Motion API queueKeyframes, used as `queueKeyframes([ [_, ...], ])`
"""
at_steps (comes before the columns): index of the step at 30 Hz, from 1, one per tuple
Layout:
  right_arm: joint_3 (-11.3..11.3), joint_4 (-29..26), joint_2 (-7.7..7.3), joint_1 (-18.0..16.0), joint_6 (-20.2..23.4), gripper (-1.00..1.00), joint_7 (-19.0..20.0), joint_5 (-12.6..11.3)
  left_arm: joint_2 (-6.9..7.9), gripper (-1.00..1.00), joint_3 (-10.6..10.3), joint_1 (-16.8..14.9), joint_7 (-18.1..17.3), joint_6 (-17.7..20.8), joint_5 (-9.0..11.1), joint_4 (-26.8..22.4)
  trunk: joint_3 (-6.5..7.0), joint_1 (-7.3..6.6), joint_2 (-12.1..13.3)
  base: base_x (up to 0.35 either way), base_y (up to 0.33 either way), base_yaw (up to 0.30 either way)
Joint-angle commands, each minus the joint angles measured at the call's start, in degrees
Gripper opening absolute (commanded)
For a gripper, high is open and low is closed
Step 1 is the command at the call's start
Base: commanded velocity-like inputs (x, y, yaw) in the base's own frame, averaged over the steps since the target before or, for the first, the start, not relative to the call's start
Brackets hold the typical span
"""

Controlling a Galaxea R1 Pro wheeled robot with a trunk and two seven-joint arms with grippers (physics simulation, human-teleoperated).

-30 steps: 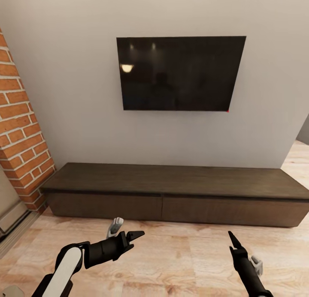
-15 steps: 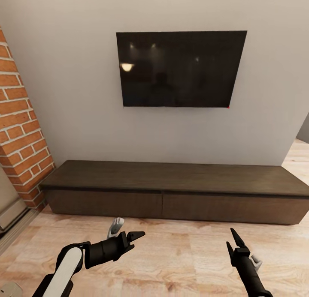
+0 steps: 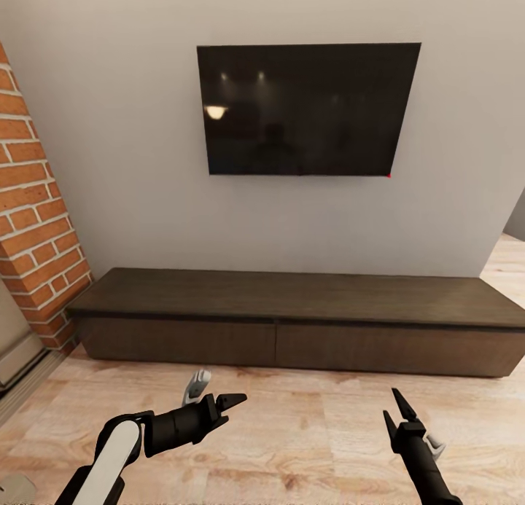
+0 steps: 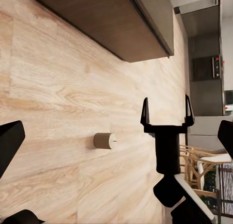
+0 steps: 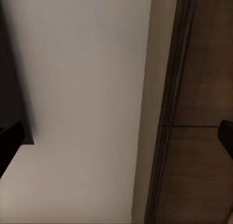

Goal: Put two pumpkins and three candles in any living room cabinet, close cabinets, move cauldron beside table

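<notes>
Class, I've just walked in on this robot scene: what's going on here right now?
The robot faces the long dark cabinet under a wall TV, with its drawer fronts shut. Both arms are raised over the wood floor: the left gripper and right gripper are open and hold nothing. The left wrist view shows a candle standing upright on the floor near the cabinet. Nothing is stowed yet as far as these views show.

Open wood floor [image 3: 313,432] lies ahead — only the long, shut cabinet [image 3: 292,323] and brick pillar [image 3: 33,228] block passage.
</notes>
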Motion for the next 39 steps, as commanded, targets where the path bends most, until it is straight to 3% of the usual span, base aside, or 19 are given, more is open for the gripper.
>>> queueKeyframes([
  [1, 0.0, 0.0, 0.0, 0.0, 0.7, 1.0, 0.2, -0.6, 0.03, 1.0, 0.0, 0.0, -0.3, 0.1, -0.2, 0.0, -0.24, 0.22, -0.4, 0.0, 0.0, 0.0],
  [5, -0.1, 0.1, 0.0, 0.0, 1.0, 1.0, 0.2, -0.6, 0.06, 1.0, 0.0, 0.0, -0.4, 0.1, 0.1, 0.0, -0.96, 1.09, -2.0, 0.0, 0.0, 0.0],
  [11, -0.3, 0.1, 0.0, 0.0, 1.0, 1.0, 0.1, -0.6, 0.89, 1.0, -0.2, 0.0, -0.3, 0.2, 6.2, 0.0, -2.03, 2.41, -4.4, 0.0, 0.0, 0.0],
  [15, -0.3, 0.1, 0.0, 0.0, 1.0, 1.0, 0.0, -0.6, 2.24, 1.0, -1.9, 0.0, -0.3, 0.2, 8.2, 0.0, -2.75, 3.29, -6.1, 0.0, 0.0, 0.0],
  [17, -0.4, 0.3, 0.0, 0.0, 1.0, 1.0, -0.1, -0.5, 2.49, 1.0, -2.5, 0.0, -0.3, 0.2, 10.6, -0.1, -3.11, 3.73, -6.9, 0.0, 0.0, 0.0],
  [21, -0.5, 0.4, 0.0, 0.0, 0.9, 1.0, -0.3, -0.5, 2.63, 1.0, -4.3, 0.0, -0.3, 0.1, 12.9, 0.0, -3.83, 4.61, -8.5, 0.0, 0.0, 0.0],
  [39, -0.7, 0.4, -0.08, 0.0, 0.9, 1.0, 0.1, -0.6, 2.68, 1.0, -5.3, 0.0, -0.3, 0.1, 13.6, -0.1, -7.06, 8.56, -15.7, 0.0, 0.0, 0.0],
])
